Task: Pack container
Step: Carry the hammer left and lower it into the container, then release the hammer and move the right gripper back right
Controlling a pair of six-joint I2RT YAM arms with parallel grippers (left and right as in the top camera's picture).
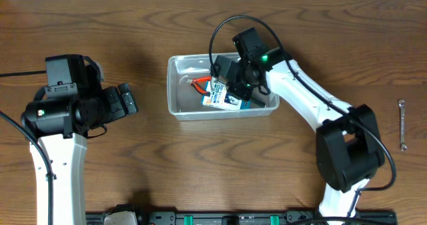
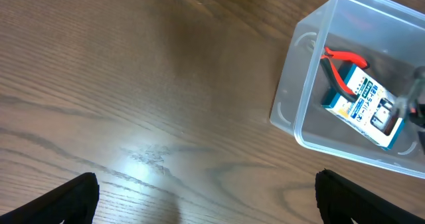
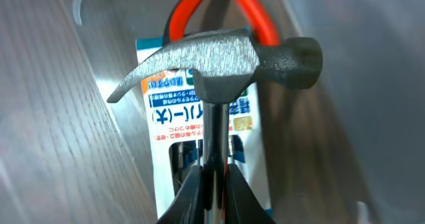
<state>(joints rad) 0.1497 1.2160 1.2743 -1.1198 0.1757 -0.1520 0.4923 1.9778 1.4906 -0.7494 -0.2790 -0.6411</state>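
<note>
While it sits near the middle of the wooden table (image 1: 133, 25), the container (image 1: 183, 99), a clear bin with rounded corners, holds a blue-and-white box (image 1: 223, 99) lying flat toward its right half, and a pair of red-handled pliers (image 1: 199, 85) whose handles poke out from beside the box's far end. Over that box, inside the bin's walls, the right gripper (image 3: 214, 184) is clamped on the thin neck of a claw hammer (image 3: 219, 58), its grey steel head crosswise above the box's label and the red pliers handles. Left of the bin and apart from it, the left gripper (image 1: 127, 99) hovers over bare wood with its jaws wide and nothing between them. Far right, a small wrench (image 1: 401, 123) lies near the table's edge.
</note>
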